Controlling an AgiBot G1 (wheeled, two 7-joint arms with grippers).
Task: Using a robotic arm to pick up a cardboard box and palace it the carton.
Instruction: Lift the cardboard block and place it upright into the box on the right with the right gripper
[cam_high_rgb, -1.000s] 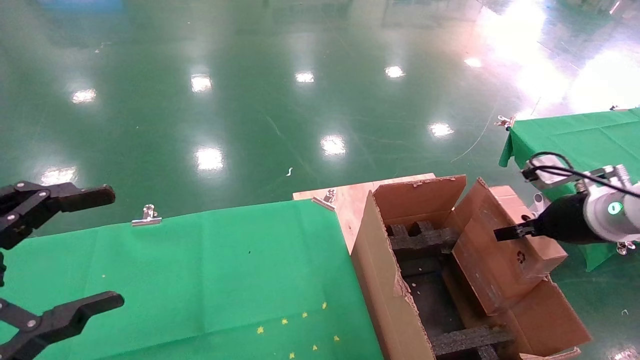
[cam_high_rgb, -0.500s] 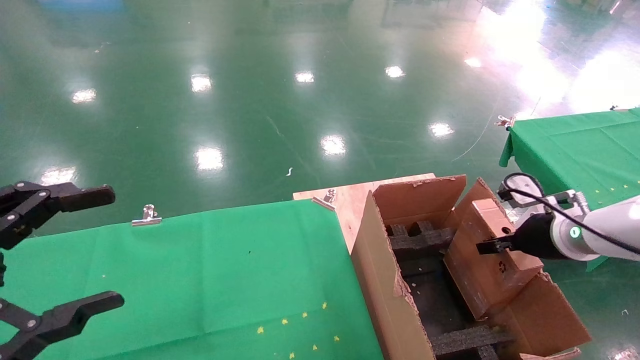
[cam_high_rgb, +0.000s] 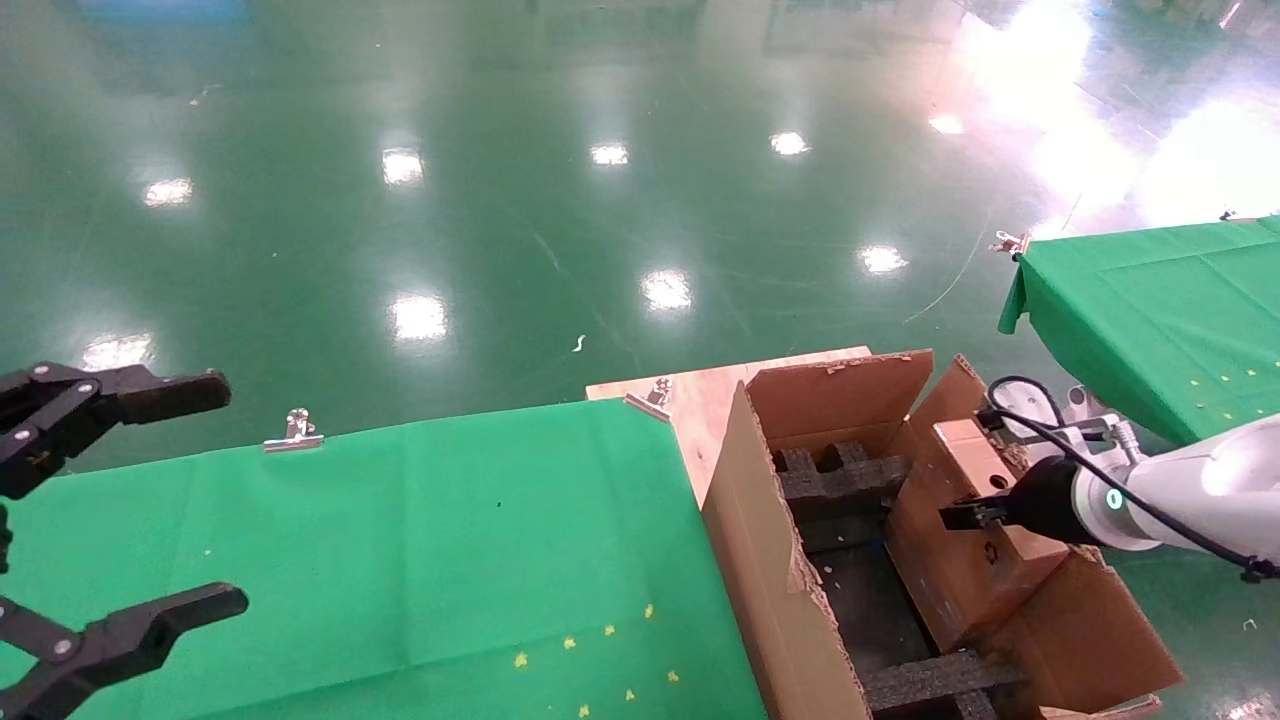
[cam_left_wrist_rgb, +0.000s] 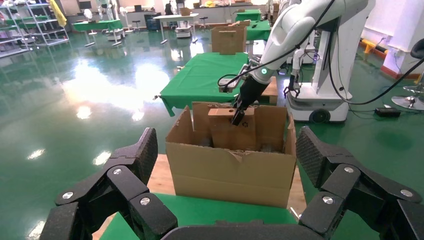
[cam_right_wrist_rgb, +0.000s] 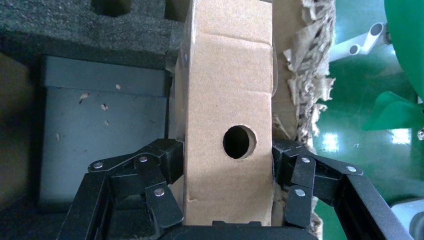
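Cardboard box between end effector fingers

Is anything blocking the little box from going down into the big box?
Nothing visible does. The right gripper holds the cardboard box inside the open carton, by its right wall. Below it lies a bare dark floor between black foam inserts.

Right gripper clamped, left gripper agape

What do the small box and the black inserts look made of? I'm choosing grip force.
The cardboard box, held in the right gripper, looks like matte brown paperboard with a clean punched hole. The black inserts in the carton look like coarse foam: grainy, dull, die-cut. The left gripper is parked, open.
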